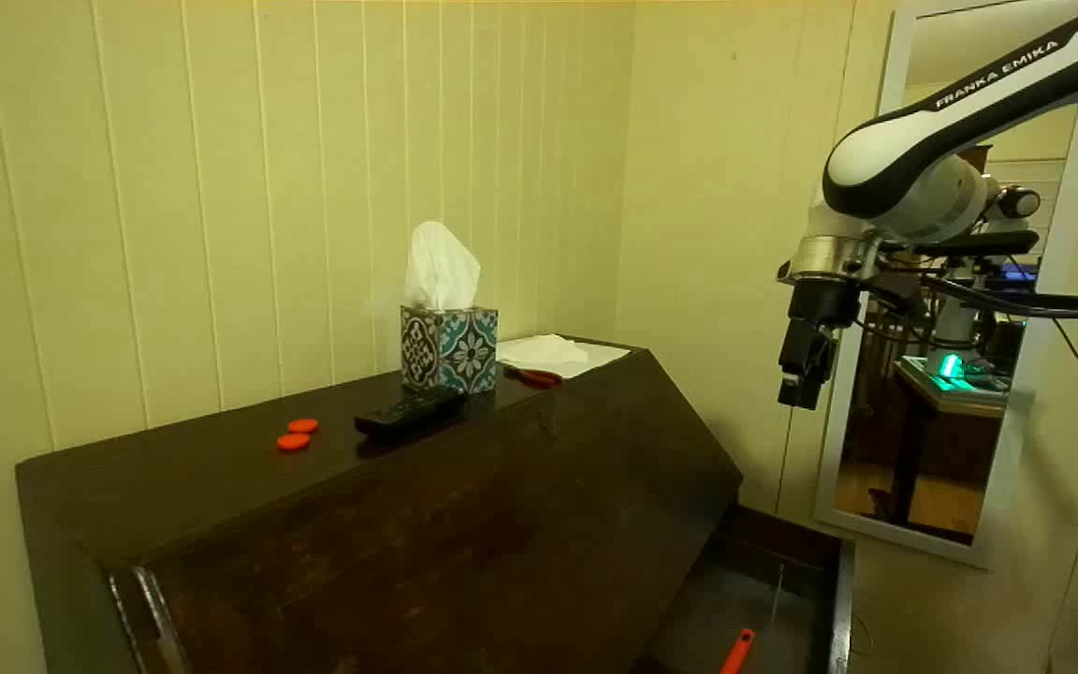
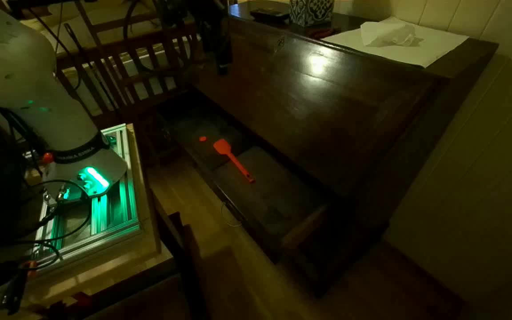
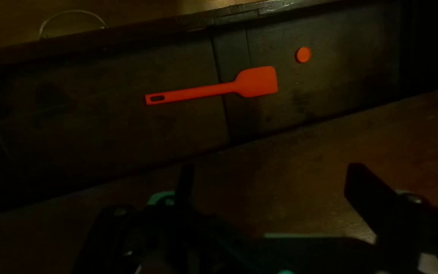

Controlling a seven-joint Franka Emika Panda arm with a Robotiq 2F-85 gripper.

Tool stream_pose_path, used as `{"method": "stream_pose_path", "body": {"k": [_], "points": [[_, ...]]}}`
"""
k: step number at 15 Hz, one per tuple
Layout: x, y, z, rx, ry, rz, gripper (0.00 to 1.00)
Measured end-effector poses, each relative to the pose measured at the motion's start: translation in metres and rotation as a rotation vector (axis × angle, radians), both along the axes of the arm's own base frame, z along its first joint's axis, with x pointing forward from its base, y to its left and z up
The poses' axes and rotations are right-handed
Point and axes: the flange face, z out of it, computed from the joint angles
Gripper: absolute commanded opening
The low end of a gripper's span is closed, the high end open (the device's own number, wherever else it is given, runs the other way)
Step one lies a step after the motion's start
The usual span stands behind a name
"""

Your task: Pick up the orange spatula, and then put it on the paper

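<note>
The orange spatula (image 2: 239,166) lies flat in the open drawer (image 2: 302,226) of a dark desk. In the wrist view the spatula (image 3: 257,82) has its blade to the right and its handle to the left. In an exterior view only its handle end (image 1: 738,651) shows. The paper (image 2: 438,46) lies on the desk top near the wall, and also shows behind the tissue box (image 1: 606,356). My gripper (image 3: 271,168) is open and empty, its fingers wide apart over the slanted desk front. In both exterior views the gripper (image 1: 798,398) hangs in the air, well above the drawer (image 2: 223,69).
A crumpled white tissue (image 2: 385,34) lies on the paper. The patterned tissue box (image 1: 467,351), a black remote (image 1: 408,414), red-handled pliers (image 1: 537,377) and two orange discs (image 1: 294,442) are on the desk top. A small orange disc (image 3: 303,54) lies beside the blade in the drawer.
</note>
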Motion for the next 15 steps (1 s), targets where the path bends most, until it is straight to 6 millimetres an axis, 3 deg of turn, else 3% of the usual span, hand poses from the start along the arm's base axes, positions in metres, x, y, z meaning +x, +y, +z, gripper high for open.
{"method": "stream_pose_path", "body": {"k": [11, 15], "points": [[0.002, -0.002, 0.001, -0.001, -0.021, -0.022, 1.0], [0.002, -0.004, -0.028, 0.091, 0.009, -0.178, 1.0]]}}
